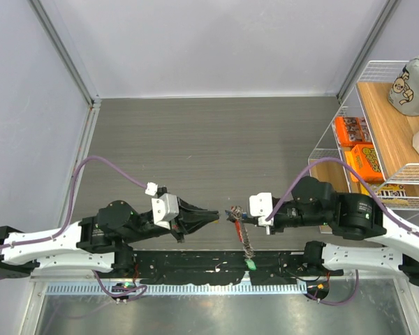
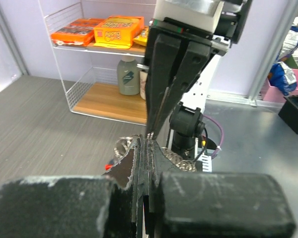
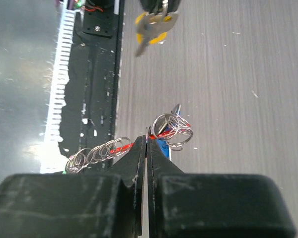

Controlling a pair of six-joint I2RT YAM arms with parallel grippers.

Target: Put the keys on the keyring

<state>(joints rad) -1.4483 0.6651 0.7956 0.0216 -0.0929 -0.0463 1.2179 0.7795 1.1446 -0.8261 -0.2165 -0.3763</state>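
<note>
My right gripper (image 1: 230, 215) (image 3: 147, 143) is shut on the keyring (image 3: 173, 130), a cluster of thin metal loops just past its tips. A blue-tagged key (image 3: 163, 145) and a red tag (image 3: 120, 147) hang on the ring. The ring's silvery chain (image 3: 97, 154) (image 1: 245, 241) trails toward the table's near edge and ends at a green tag (image 1: 251, 265). My left gripper (image 1: 215, 217) (image 2: 148, 141) faces it tip to tip, shut on a yellow-tagged key (image 3: 154, 25). That key shows best in the right wrist view and is a short gap away from the ring.
A wire shelf (image 1: 349, 105) stands at the right with orange snack boxes (image 1: 356, 150) and a grey bag (image 1: 412, 87); a bottle (image 2: 128, 74) sits on its lower level. A black base strip (image 1: 195, 269) runs along the near edge, under the chain's end.
</note>
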